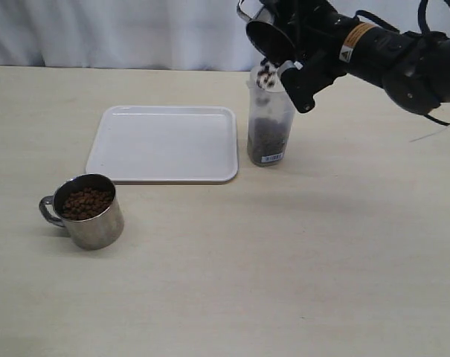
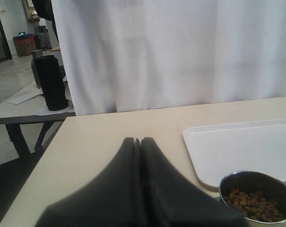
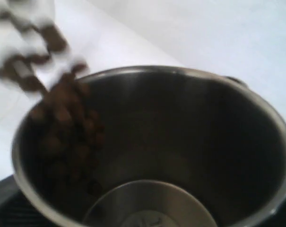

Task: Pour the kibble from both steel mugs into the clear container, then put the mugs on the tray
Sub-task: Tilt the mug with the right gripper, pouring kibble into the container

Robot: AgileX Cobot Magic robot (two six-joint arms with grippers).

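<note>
My right gripper [image 1: 293,61] is shut on a steel mug [image 1: 270,35], held tipped over the clear container [image 1: 269,123] at the back of the table. Kibble [image 1: 267,74] falls from its rim, and more slides along the mug's inner wall [image 3: 62,118] in the right wrist view. The container is part full of pellets. A second steel mug [image 1: 89,212], full of kibble [image 1: 86,202], stands at the front left, near the white tray [image 1: 165,141]. My left gripper [image 2: 137,141] is shut and holds nothing. That mug [image 2: 256,198] and the tray [image 2: 242,146] lie ahead of it, lower and to the right.
A white curtain [image 1: 120,30] runs behind the table. In the left wrist view, the table's side edge [image 2: 39,165] drops to the floor. A separate grey table beyond it carries a black cylinder [image 2: 51,82].
</note>
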